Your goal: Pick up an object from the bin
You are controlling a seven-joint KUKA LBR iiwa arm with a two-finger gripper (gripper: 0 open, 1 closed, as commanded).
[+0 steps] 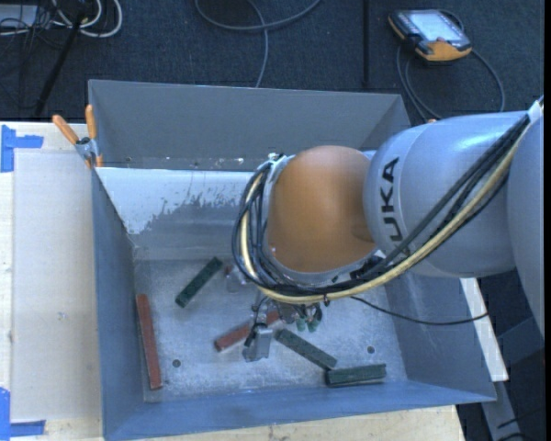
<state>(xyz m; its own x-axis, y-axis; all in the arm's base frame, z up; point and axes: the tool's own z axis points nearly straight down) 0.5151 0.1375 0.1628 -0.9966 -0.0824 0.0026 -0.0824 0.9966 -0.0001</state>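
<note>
The gripper is seen low in the bin beside a small brown block; its grip cannot be told.

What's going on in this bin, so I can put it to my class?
A KUKA arm reaches into the grey bin from the right. Its tool is low over the middle of the floor, close above a small reddish-brown piece and a grey piece. A long reddish-brown bar lies by the left wall. Nothing is visibly lifted.
</note>
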